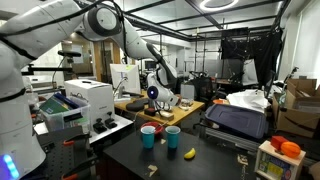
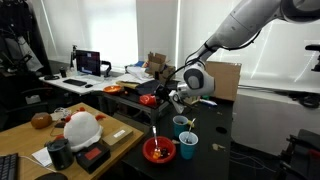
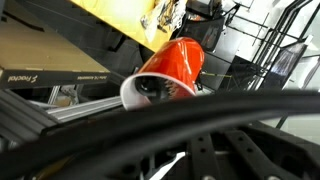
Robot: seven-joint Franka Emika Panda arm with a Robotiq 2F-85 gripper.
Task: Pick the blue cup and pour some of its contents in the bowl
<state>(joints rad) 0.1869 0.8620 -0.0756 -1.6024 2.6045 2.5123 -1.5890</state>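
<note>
A blue cup [image 2: 188,147] stands upright on the black table [image 2: 215,165], right of a red bowl [image 2: 158,150] that holds some pieces. A teal cup [image 2: 182,125] stands just behind them. My gripper [image 2: 176,97] hangs shut in the air above and behind this group, apart from it, with a red cup held. From the opposite side the gripper [image 1: 160,97] is left of the teal cup [image 1: 172,137]. The wrist view looks sideways at the tilted red cup [image 3: 168,72]. A black cable [image 3: 160,115] crosses that view and hides the fingertips.
A banana [image 1: 190,152] lies on the black table near the cups. A thin stick [image 2: 155,130] stands in the bowl. A wooden desk [image 2: 30,140] with a white helmet [image 2: 82,128] is beside the table. A white printer [image 1: 85,100] and boxes [image 1: 300,105] flank it.
</note>
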